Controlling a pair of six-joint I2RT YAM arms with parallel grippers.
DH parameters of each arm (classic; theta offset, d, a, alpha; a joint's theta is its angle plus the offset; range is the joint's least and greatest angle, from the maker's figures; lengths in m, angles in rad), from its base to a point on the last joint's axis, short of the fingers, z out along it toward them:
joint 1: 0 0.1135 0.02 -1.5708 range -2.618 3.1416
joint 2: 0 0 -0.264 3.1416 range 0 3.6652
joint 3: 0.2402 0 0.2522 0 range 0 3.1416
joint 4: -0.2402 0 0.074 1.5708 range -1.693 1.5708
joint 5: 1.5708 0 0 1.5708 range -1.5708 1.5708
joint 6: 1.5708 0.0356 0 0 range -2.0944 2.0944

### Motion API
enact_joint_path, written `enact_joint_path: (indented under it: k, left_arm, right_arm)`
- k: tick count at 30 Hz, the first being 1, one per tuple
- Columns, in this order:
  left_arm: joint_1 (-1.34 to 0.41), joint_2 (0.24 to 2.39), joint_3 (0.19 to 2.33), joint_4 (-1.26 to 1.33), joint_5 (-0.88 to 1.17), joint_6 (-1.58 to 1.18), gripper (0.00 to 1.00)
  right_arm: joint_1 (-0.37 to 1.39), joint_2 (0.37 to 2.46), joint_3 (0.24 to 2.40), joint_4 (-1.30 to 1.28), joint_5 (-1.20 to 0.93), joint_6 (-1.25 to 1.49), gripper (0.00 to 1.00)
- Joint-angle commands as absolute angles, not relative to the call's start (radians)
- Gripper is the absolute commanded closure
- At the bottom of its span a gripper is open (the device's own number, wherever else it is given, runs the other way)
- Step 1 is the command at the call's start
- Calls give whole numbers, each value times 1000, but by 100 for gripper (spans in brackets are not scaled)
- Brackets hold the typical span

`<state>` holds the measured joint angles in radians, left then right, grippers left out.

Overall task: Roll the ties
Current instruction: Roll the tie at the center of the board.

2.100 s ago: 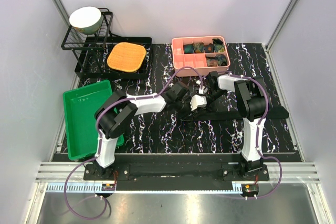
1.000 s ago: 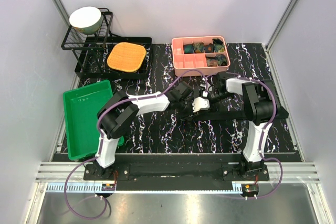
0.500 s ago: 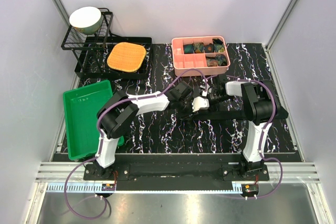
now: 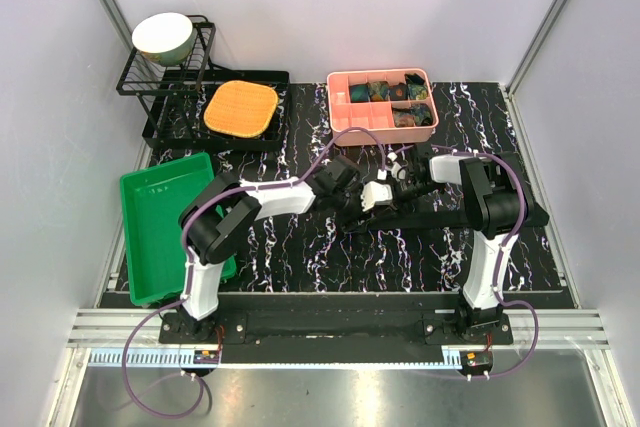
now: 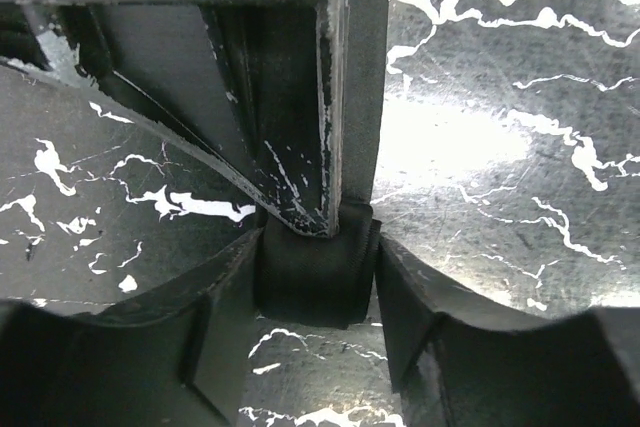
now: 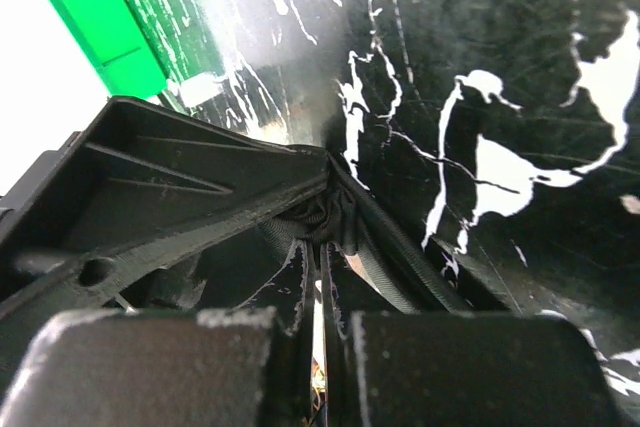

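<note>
A long black tie [image 4: 470,215] lies flat across the marbled table, running right from the two grippers. My left gripper [image 4: 350,202] and right gripper [image 4: 368,205] meet at its left end. In the left wrist view my left gripper [image 5: 317,287] has both fingers pressed against a small black bundle of the tie [image 5: 315,272]. The right gripper's shut fingers [image 5: 300,97] come down onto the bundle from above. In the right wrist view my right gripper [image 6: 325,247] is shut on bunched tie fabric [image 6: 335,217], with a left finger [image 6: 180,187] beside it.
A pink divided box [image 4: 343,117] holding several rolled ties stands at the back. A green tray [image 4: 165,222] lies at the left. A black rack with a bowl [image 4: 165,37] and an orange pad [image 4: 240,109] is at the back left.
The right arm's wrist has swung and lowered, and both grippers have shifted slightly left at the tie's left end. The tie's long part has stayed flat.
</note>
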<state>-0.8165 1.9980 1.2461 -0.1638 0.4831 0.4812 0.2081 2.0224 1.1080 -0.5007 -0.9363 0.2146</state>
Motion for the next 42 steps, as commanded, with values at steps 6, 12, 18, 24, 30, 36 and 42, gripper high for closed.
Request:
enact_joint_path:
  k: [6, 12, 18, 24, 30, 36, 42]
  left_arm:
    - [-787, 2011, 1118, -83, 525, 423, 40]
    - [-778, 1996, 1086, 26, 564, 399, 39]
    - [-765, 1996, 1042, 165, 620, 336, 39]
    - [-764, 2020, 1043, 271, 683, 273, 40]
    - [-762, 2040, 1060, 322, 727, 262, 39]
    - [-767, 2065, 1089, 264, 726, 336, 42]
    - [-788, 2068, 1094, 166, 592, 429, 58]
  right_arm:
    - [210, 2045, 1118, -572, -595, 143, 100]
    - [210, 2049, 1141, -621, -540, 100, 100]
    - [212, 2069, 1167, -652, -514, 58, 100]
    - [238, 2085, 1193, -676, -477, 46, 100]
    - [244, 2095, 1212, -687, -465, 37, 100]
    - [249, 2102, 1224, -693, -456, 32, 100]
    - [248, 2102, 1239, -707, -479, 17, 100]
